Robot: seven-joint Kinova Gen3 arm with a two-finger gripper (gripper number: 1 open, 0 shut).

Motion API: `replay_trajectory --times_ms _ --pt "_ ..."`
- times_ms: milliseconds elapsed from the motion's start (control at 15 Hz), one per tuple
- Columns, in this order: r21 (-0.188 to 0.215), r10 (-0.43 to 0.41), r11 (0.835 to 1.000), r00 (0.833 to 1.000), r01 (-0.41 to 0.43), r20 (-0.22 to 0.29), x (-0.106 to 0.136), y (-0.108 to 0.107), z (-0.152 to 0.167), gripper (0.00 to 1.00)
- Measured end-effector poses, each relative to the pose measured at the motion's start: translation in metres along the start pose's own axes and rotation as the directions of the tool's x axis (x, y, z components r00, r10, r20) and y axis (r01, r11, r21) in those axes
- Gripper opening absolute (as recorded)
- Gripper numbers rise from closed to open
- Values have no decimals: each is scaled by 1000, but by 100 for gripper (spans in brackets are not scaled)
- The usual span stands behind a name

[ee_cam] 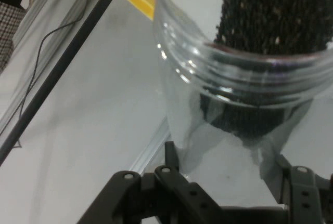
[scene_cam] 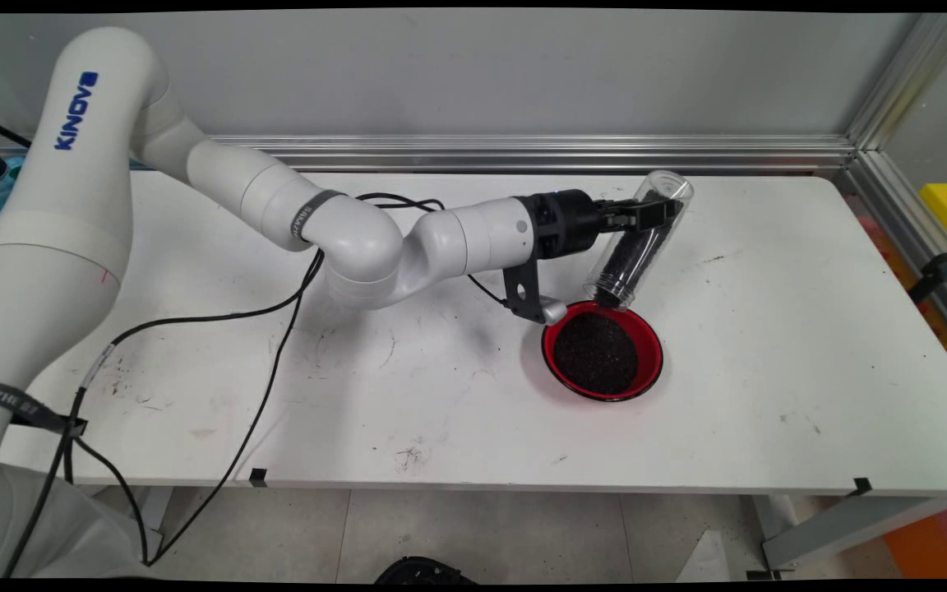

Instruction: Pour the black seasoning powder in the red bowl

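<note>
Main view is showing the white arm reaching across the table (scene_cam: 441, 427) from the left, with its black hand (scene_cam: 644, 215) gripping a clear plastic jar (scene_cam: 638, 242) around the upper part of its body. The jar is being held off the table and tipped steeply, its closed base pointing up toward the back wall and its open threaded mouth pointing down, hanging just over the far rim of a red bowl (scene_cam: 602, 351). Black granules (scene_cam: 630, 256) are sitting in the lower part of the jar near the mouth, while the raised end is looking see-through and emptied. Inside the bowl a broad heap of the same dark grains (scene_cam: 597, 353) is already lying, covering most of its floor, so as a judgement much of the pouring is looking done, with a remainder in the jar not yet out. Whether grains are falling at this very instant is something I cannot tell. From the hand view, the jar (ee_cam: 234, 78) is filling about the right half of the picture, its ribbed neck running across the middle and the dark granules (ee_cam: 276, 11) packing behind it; the hand's fingers (ee_cam: 174, 159) are pressing against the jar's wall on either side. The bowl is resting on the table right of its middle, well apart from every edge, and a few dark specks and scuffs are lying scattered on the table around it.
</note>
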Motion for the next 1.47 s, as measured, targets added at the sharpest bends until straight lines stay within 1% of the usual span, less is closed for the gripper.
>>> replay_trajectory --times_ms 467,1000,1467 --pt "28 19 999 999 -20 31 -2 -5 -4 0" --pt "46 15 999 998 -18 64 -4 -8 -9 0" --pt "52 9 999 997 -12 76 -4 -8 -9 0"
